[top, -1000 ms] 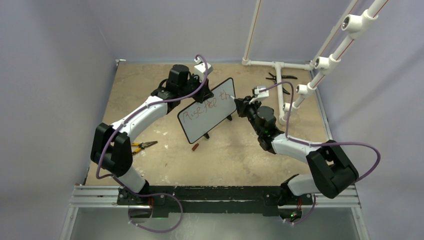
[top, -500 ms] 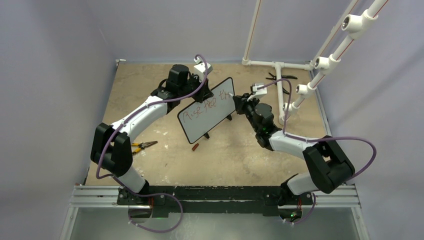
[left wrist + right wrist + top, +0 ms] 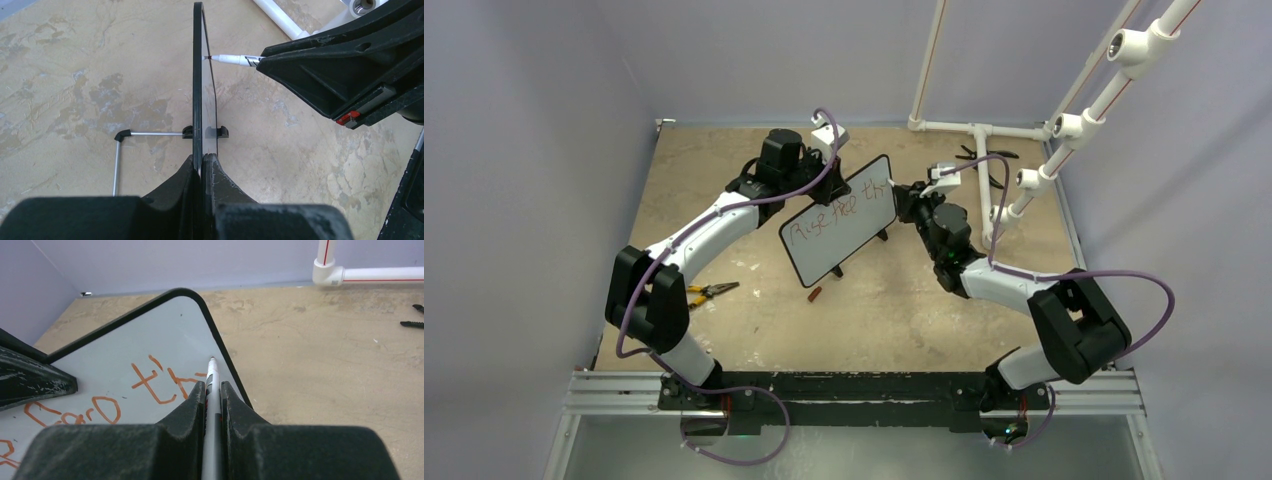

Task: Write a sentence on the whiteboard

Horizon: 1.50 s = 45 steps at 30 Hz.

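I'm clamping my left gripper (image 3: pixel 202 162) on the whiteboard's (image 3: pixel 839 222) edge as it's standing mid-table (image 3: pixel 724 200); my right gripper (image 3: pixel 213 387) is pinching a marker (image 3: pixel 212 371), tip touching the whiteboard beside the red sentence (image 3: pixel 150 382).

Your top camera looks steeply down from high above, on the written side of the whiteboard (image 3: pixel 839 220), and it sees the whole of it from far off. Your left wrist camera sits very close at one edge of the whiteboard and looks along it, edge-on. Your right wrist camera faces the written side from close by, near one upper corner. Both wrist views share that corner and the marker (image 3: pixel 232 59) tip there.
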{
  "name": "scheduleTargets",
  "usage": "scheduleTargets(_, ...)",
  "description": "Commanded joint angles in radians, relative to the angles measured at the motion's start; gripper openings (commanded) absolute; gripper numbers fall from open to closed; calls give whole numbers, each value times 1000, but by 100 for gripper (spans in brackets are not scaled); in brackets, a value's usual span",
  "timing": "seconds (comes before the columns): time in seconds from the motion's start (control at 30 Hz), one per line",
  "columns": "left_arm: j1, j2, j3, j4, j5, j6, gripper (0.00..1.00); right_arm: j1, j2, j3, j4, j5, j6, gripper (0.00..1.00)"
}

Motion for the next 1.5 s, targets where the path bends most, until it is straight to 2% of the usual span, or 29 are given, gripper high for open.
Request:
scheduleTargets(0.0,0,-21,-21,-6,-19,46,0,-1,-12,46,68,-10,-29,0)
scheduleTargets(0.37,0,-26,-21,-5,-22,44,0,0,-17,0,74,-102,-33,0)
scheduleTargets(0.63,0,-26,-21,-4,-20,43,0,2,-17,-50,53,-111,-2,0)
scheduleTargets(1.03,-1,-27,-21,-5,-21,45,0,2,29,-34,32,-14,2,0)
scheduleTargets(1.47,0,-29,-22,-4,-21,44,0,0,63,16,35,3,1,0)
